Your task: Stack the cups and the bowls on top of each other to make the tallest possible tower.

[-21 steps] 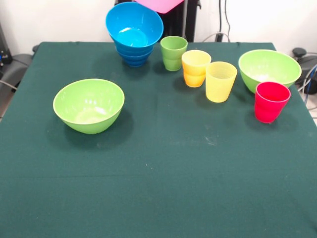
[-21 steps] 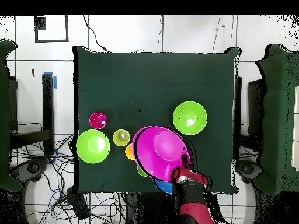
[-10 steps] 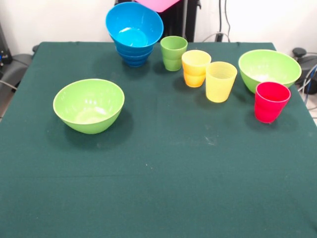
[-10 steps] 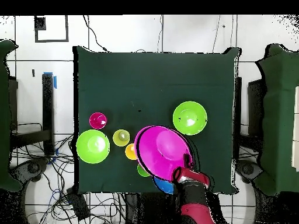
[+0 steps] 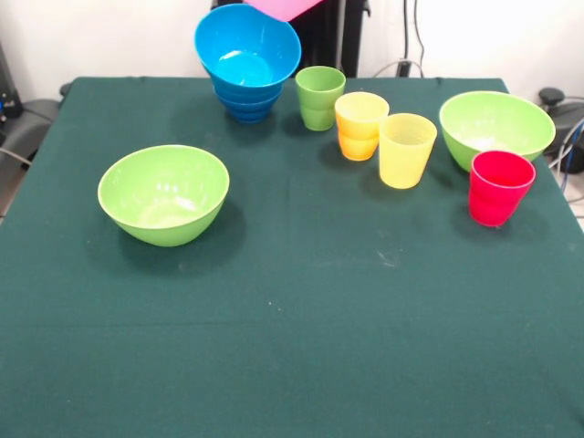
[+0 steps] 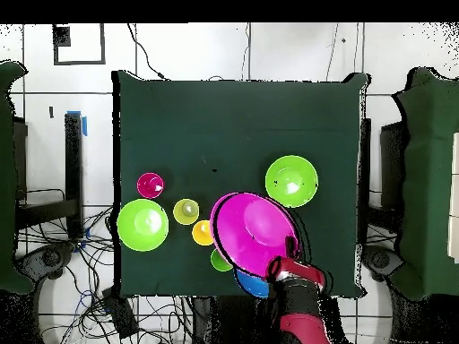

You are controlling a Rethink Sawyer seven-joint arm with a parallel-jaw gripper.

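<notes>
The claw point(image 6: 285, 266) grips the rim of the large pink bowl point(image 6: 254, 231), holding it in the air above the tabletop point(image 5: 301, 301); in the front view only a sliver of this bowl shows at the top edge. Directly below the claw and the raised bowl stands the tower point(image 5: 247, 60), a stack of nested blue bowls near the tabletop's edge, partly hidden from overhead by the pink bowl. Just beside the tower sits the green cup point(image 5: 319, 97), also partly under the pink bowl when seen from above. Farther out from the claw, in a loose line, stand the orange cup point(image 5: 360, 125), the pale yellow cup point(image 5: 406, 149), a lime green bowl point(image 5: 495, 127) and the red cup point(image 5: 498, 186), the red cup just beside that bowl. The second lime green bowl point(image 5: 164, 193) sits on the claw's other side, well apart from the rest.
</notes>
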